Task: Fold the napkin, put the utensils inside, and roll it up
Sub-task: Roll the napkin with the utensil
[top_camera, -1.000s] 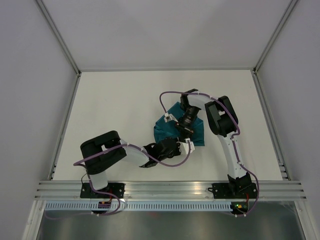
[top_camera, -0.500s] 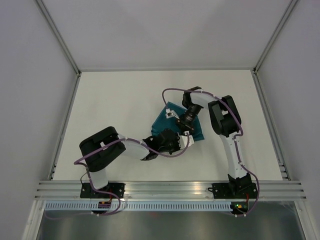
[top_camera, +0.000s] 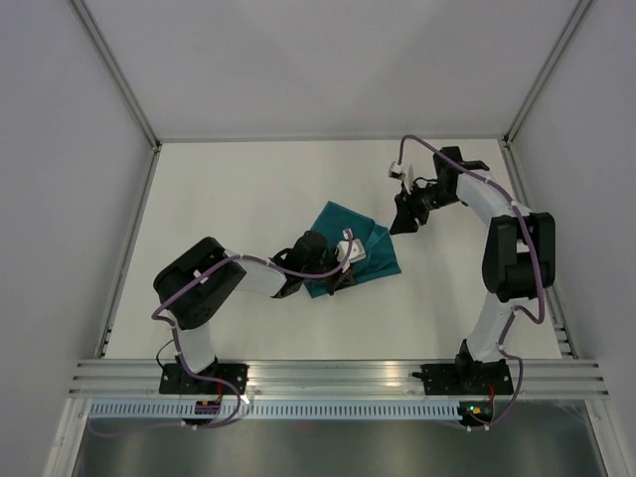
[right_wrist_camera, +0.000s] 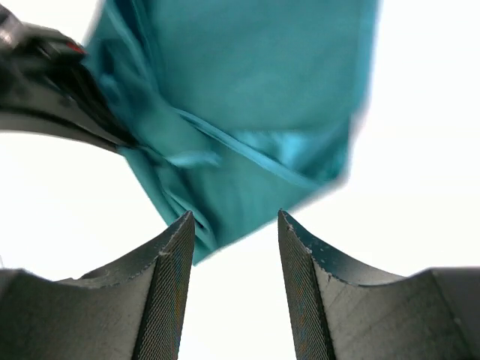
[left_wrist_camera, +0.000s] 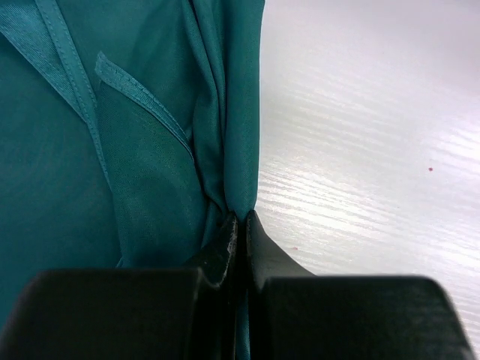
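Note:
The teal napkin (top_camera: pixel 363 243) lies bunched and folded over itself near the middle of the table. My left gripper (top_camera: pixel 336 276) sits at its near left edge. In the left wrist view that gripper (left_wrist_camera: pixel 240 219) is shut on a gathered fold of the napkin (left_wrist_camera: pixel 112 150). My right gripper (top_camera: pixel 403 221) hovers off the cloth's far right corner. Its jaws (right_wrist_camera: pixel 234 217) are open with nothing between them, and the napkin (right_wrist_camera: pixel 247 97) lies just beyond the fingertips. No utensils are in view.
White table (top_camera: pixel 238 199) enclosed by grey walls at left, right and back. A metal rail (top_camera: pixel 328 378) runs along the near edge by the arm bases. My left gripper's dark body (right_wrist_camera: pixel 45 82) shows at the upper left of the right wrist view.
My right gripper has opened, let go of the napkin and swung away to the far right. My left gripper has shut on the napkin's edge.

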You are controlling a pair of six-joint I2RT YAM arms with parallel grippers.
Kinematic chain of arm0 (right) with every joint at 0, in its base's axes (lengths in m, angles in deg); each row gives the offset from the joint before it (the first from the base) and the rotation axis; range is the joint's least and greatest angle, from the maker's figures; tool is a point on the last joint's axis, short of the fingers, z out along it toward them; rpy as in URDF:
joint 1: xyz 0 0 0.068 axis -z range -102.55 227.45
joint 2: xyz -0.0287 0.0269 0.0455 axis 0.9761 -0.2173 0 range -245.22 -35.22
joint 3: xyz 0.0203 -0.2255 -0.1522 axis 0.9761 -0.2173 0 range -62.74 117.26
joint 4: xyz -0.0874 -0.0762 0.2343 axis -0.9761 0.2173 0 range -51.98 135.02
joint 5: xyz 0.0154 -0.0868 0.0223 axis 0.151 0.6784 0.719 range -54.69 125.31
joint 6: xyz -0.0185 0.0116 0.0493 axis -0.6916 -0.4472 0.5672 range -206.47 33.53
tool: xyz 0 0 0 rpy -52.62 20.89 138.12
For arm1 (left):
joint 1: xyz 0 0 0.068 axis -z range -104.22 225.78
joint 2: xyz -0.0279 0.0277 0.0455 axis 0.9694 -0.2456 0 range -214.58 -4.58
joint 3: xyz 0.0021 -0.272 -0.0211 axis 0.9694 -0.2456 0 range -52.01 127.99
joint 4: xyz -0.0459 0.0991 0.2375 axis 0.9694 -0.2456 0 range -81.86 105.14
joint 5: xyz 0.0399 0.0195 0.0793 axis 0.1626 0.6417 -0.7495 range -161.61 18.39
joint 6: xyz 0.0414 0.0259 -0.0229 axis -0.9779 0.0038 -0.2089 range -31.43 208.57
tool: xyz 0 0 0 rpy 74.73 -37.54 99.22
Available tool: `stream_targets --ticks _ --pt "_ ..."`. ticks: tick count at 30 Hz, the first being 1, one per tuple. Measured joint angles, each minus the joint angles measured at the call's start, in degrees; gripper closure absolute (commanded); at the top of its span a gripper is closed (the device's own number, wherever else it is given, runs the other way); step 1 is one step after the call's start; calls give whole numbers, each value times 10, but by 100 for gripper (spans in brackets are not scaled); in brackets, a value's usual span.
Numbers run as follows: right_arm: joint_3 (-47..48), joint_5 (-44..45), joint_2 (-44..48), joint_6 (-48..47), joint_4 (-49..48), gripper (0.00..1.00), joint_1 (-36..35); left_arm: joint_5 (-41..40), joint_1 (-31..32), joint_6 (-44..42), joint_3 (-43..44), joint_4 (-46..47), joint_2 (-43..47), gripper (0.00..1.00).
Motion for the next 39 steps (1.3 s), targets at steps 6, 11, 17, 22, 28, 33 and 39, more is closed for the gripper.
stream_targets --ticks 6,11,17,22,28,33,39 --pt "-208 30 157 -2 -162 44 16 101 -45 67 25 0 -33 98" --pt "-366 74 283 -29 -270 43 -42 188 -74 117 53 -14 -66 98" --pt "-490 160 355 -42 -397 42 -163 280 -94 158 106 -60 -114 98" --pt "-542 222 362 -53 -462 39 -246 336 -97 171 135 -97 -141 98" --pt "-566 279 360 -64 -506 40 -314 371 -97 175 144 -132 -151 98" --pt "-570 302 344 -65 -530 46 -340 389 -98 175 153 -155 -159 98" --pt "-568 316 320 -68 -546 55 -357 396 -98 175 160 -172 -163 98"
